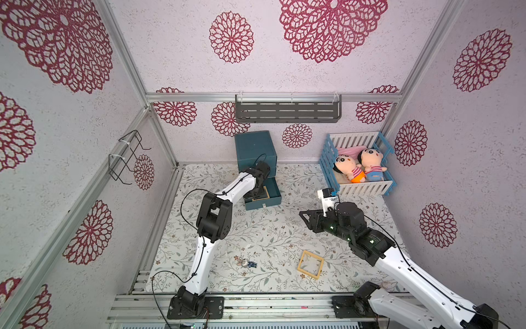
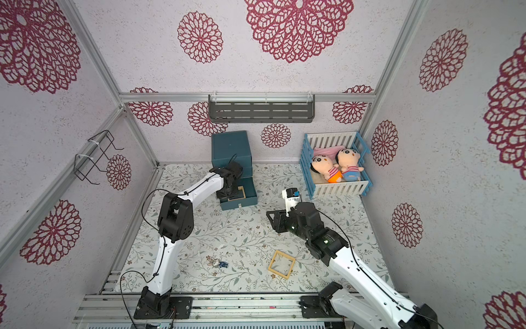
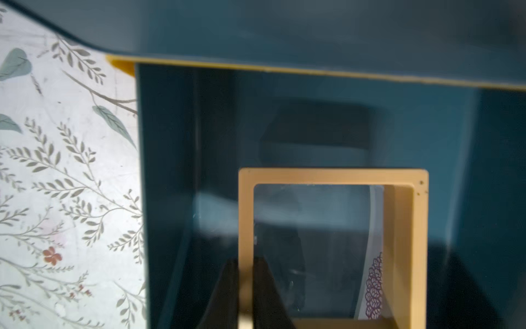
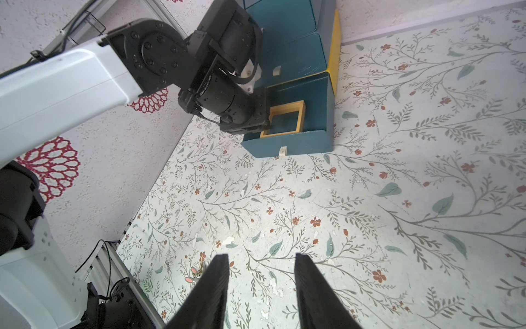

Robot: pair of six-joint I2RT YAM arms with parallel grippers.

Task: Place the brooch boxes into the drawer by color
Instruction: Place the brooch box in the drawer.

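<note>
The left gripper [image 3: 245, 265] pinches the flat yellow-tan square brooch box [image 3: 333, 176] inside the pulled-out teal drawer [image 3: 168, 171]; lower it level before releasing (right gripper [image 4: 262, 257] gapes empty).

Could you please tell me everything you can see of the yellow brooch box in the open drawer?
The yellow brooch box is a flat square tan frame, plastic-looking, with a clear centre. It is inside the pulled-out bottom drawer, roughly level, with the left pincer shut on one side rail.
</note>
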